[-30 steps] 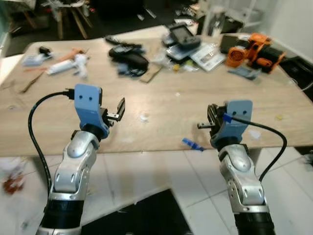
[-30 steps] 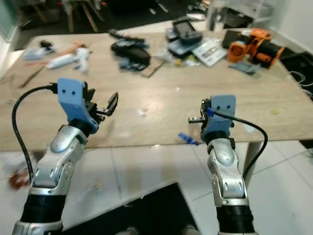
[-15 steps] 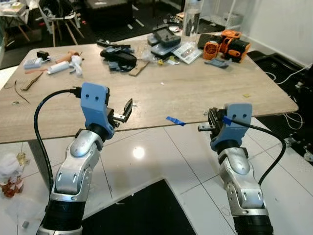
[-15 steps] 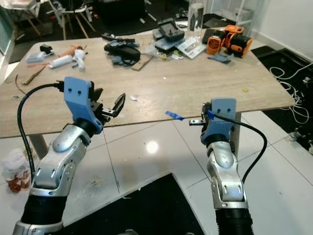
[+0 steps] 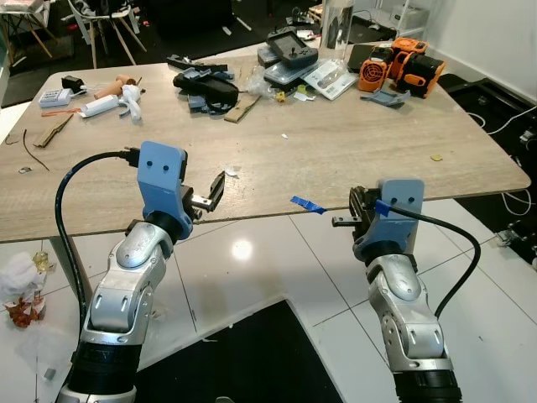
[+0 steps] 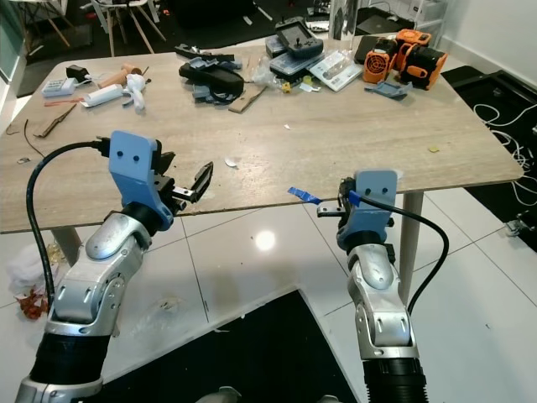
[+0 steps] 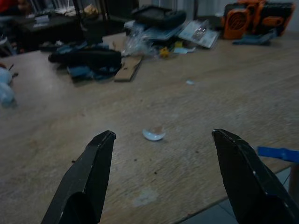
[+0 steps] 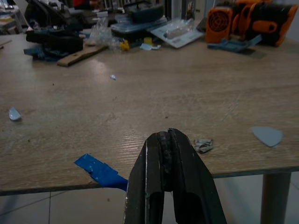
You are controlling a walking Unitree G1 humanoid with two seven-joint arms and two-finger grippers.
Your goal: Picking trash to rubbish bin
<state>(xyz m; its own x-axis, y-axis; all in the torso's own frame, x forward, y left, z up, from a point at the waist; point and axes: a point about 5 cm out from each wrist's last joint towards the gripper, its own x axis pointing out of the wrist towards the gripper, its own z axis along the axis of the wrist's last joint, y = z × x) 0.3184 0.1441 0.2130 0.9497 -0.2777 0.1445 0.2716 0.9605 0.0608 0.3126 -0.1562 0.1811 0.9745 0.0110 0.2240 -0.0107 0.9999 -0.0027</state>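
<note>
Stepped back from the bench [image 5: 352,159] since a moment ago, so more of its top and more white floor [image 5: 277,269] now seen; same things on top, not moved, only the view shifted. Means no trash picked yet, and probably still choosing what to take.

Left gripper [image 5: 211,191] held up in front of the near edge of the bench, fingers [image 7: 88,182] spread wide, nothing between them. Pointed at a small pale scrap [image 7: 153,134] lying just past the near edge. Right gripper [image 5: 344,221] also held up near that edge, fingers [image 8: 170,172] pressed together with nothing in them.

Blue tape strip [image 5: 307,204] stuck to the near edge, hanging a little over it, just beside the right gripper. Small crumpled bit [image 8: 203,145] and a flat pale chip [image 8: 267,135] near that edge too, toward the right corner. Tools and clutter [image 5: 210,84] along the far edge. More rubbish, a white wad [image 5: 17,277], on the floor at the left. No bin spotted.
</note>
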